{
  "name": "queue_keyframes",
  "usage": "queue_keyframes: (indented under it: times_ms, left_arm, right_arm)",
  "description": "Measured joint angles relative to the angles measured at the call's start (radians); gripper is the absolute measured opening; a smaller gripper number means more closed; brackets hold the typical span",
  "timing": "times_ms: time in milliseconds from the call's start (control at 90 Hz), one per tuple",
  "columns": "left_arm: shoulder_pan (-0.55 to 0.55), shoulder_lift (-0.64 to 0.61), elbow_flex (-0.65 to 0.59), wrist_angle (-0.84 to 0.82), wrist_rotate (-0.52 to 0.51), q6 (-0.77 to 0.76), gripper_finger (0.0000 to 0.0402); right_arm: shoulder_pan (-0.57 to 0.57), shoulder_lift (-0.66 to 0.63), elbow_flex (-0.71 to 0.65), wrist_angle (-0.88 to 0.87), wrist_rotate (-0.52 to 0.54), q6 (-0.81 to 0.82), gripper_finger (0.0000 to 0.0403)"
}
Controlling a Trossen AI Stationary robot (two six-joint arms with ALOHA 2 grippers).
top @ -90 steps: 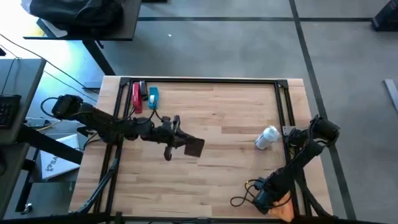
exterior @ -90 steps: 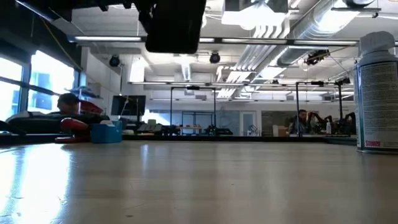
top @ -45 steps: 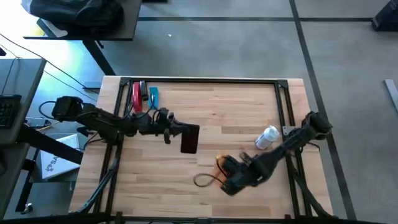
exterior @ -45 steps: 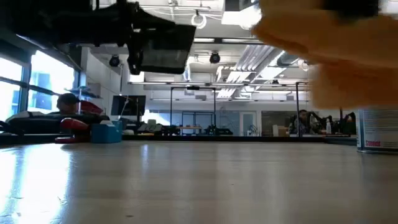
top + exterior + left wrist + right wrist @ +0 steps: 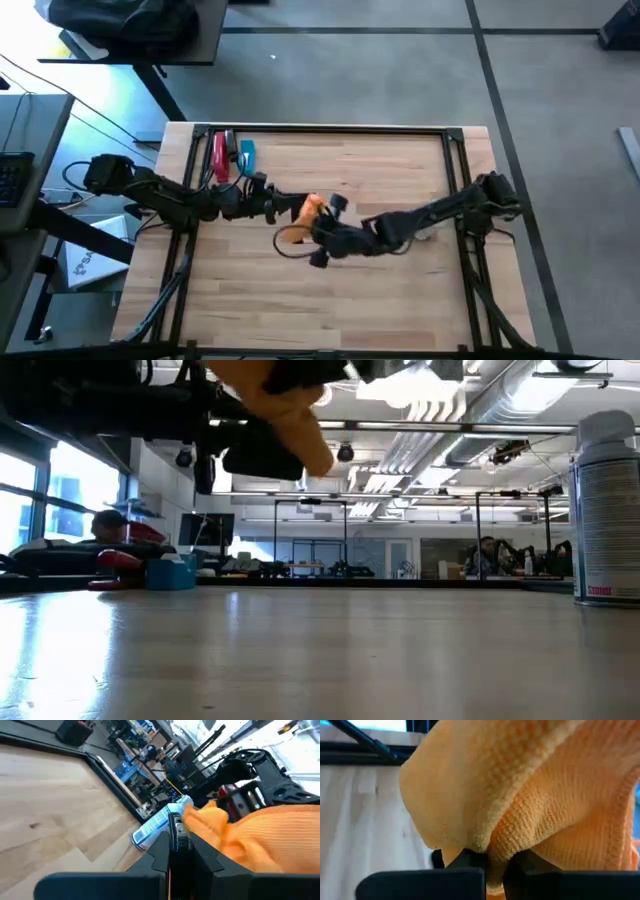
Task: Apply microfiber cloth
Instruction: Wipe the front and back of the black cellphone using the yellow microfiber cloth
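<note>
Now: cloth pressed on phone, mid-table

Right gripper [image 5: 318,238] pinches the orange cloth [image 5: 305,212], fingers clamped into its folds in the right wrist view. Left gripper [image 5: 278,210] grips the phone [image 5: 176,831] edge-on, cloth bunched against it. High view: cloth covers the phone. Spray bottle [image 5: 607,510] stands at the right, partly under the right arm from above. Red tool [image 5: 219,156] and blue item [image 5: 246,154] sit at the back-left corner.
</note>
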Motion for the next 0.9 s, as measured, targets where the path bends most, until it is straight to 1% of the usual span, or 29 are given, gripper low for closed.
queue_keyframes:
  times_ms: [100, 178, 300, 389, 456, 500, 589, 667, 756, 833, 900]
  left_arm:
    - [0.0, 0.0, 0.0, -0.006, 0.001, -0.07, 0.0017]
    - [-0.009, 0.001, -0.001, -0.011, -0.002, -0.092, 0.002]
    - [-0.021, 0.001, -0.001, -0.008, -0.02, -0.054, 0.0023]
    - [-0.018, 0.0, 0.0, 0.002, -0.034, -0.055, 0.0024]
    - [-0.017, 0.0, 0.0, 0.001, -0.04, -0.053, 0.0024]
    - [-0.017, 0.0, 0.0, -0.001, -0.041, -0.053, 0.0024]
    - [-0.018, 0.0, 0.0, -0.005, -0.031, -0.05, 0.0025]
    - [-0.02, 0.0, 0.0, -0.012, -0.01, -0.049, 0.0025]
    - [-0.022, 0.001, 0.0, -0.016, 0.017, -0.049, 0.0025]
    - [-0.023, 0.001, 0.0, -0.011, 0.023, -0.049, 0.0025]
    - [-0.023, 0.001, 0.0, -0.005, 0.023, -0.049, 0.0025]
  right_arm:
    - [-0.038, 0.031, 0.0, 0.055, -0.056, -0.127, 0.0]
    - [-0.057, 0.052, 0.0, 0.117, -0.089, -0.251, 0.0]
    - [-0.066, 0.069, 0.0, 0.204, -0.074, -0.449, 0.0]
    - [-0.073, 0.069, 0.0, 0.232, -0.019, -0.522, 0.0]
    - [-0.077, 0.069, 0.0, 0.236, 0.026, -0.522, 0.0]
    - [-0.08, 0.069, 0.0, 0.234, 0.026, -0.515, 0.0]
    - [-0.084, 0.067, 0.0, 0.228, -0.03, -0.486, 0.0]
    - [-0.08, 0.067, 0.0, 0.213, -0.084, -0.419, 0.0]
    - [-0.061, 0.063, 0.0, 0.183, -0.093, -0.357, 0.0]
    - [-0.038, 0.059, 0.0, 0.15, -0.078, -0.343, 0.0]
    - [-0.015, 0.054, 0.0, 0.124, -0.025, -0.35, 0.0]
